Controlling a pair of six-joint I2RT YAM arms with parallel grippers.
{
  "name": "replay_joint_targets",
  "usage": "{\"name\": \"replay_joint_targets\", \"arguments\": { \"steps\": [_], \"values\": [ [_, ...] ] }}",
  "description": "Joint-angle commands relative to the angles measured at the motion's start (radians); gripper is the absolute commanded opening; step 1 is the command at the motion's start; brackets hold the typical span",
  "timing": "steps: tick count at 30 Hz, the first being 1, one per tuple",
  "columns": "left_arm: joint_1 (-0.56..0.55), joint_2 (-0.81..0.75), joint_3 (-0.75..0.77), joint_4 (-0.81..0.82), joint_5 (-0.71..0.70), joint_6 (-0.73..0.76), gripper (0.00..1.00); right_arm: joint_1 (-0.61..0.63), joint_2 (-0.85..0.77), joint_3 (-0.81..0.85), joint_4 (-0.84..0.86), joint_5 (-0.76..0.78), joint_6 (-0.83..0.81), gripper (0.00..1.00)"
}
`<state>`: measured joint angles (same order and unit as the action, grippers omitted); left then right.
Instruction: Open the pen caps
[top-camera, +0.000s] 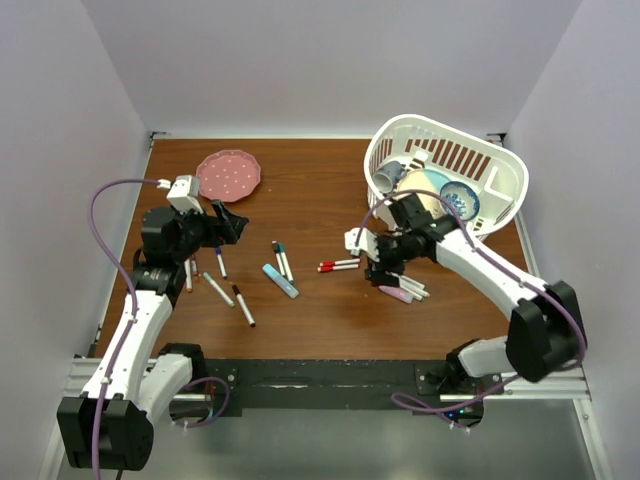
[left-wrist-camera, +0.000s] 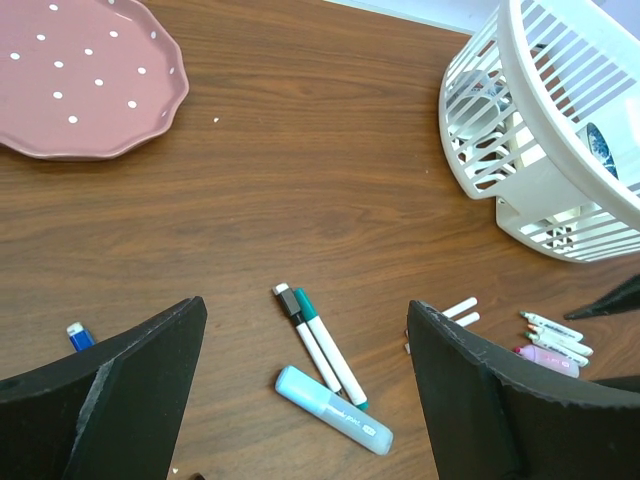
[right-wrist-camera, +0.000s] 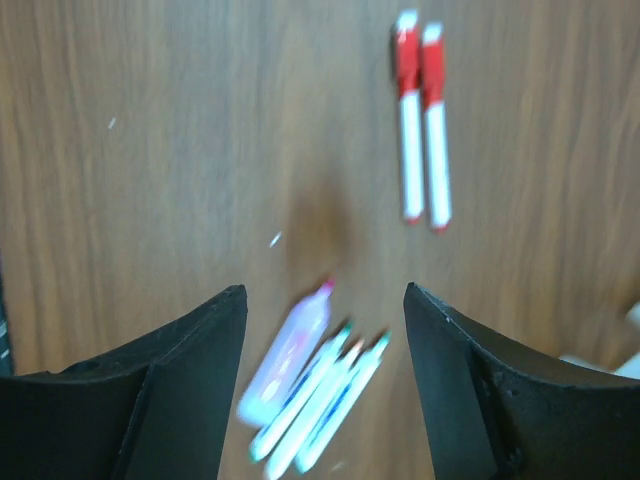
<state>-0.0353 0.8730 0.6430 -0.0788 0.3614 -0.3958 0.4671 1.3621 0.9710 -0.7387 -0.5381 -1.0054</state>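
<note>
Left of the right pincer (right-wrist-camera: 325, 295), open and empty like the left pincer (left-wrist-camera: 306, 303), two red pen caps (top-camera: 325, 267), axes left-right

Top view looks down; wrist views closer (sharing the table (top-camera: 320, 190))

Table (top-camera: 330, 320) brown w/ wood grain; plate (left-wrist-camera: 80, 90) pink w/ white dots; basket (left-wrist-camera: 540, 190) white, slatted; bowl (top-camera: 461, 200) in it blue-patterned. Pen caps: two red caps (right-wrist-camera: 420, 62) on white markers (right-wrist-camera: 423, 160); teal cap (left-wrist-camera: 305, 303) & black cap (left-wrist-camera: 291, 305) on white barrels (left-wrist-camera: 335, 362); blue cap (left-wrist-camera: 79, 336). One highlighter (left-wrist-camera: 333, 409) pale blue; second highlighter (right-wrist-camera: 287, 352) pink; arm cables (top-camera: 125, 182) purple.
</note>
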Motion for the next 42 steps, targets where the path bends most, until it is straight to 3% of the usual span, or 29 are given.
{"name": "replay_joint_targets", "arguments": {
  "steps": [1, 8, 18, 42],
  "values": [
    [-0.003, -0.017, 0.006, 0.007, -0.024, 0.037, 0.87, 0.053, 0.155, 0.173, 0.044, 0.004, 0.011, 0.66],
    [-0.002, -0.017, 0.007, 0.005, -0.026, 0.037, 0.87, 0.099, 0.395, 0.340, 0.055, 0.110, 0.073, 0.57],
    [-0.002, -0.017, 0.007, 0.008, -0.009, 0.038, 0.87, 0.146, 0.564, 0.440, 0.019, 0.204, 0.103, 0.48],
    [-0.002, -0.023, 0.006, 0.016, 0.005, 0.037, 0.87, 0.146, 0.641, 0.495, -0.011, 0.199, 0.125, 0.35]
  ]
}}
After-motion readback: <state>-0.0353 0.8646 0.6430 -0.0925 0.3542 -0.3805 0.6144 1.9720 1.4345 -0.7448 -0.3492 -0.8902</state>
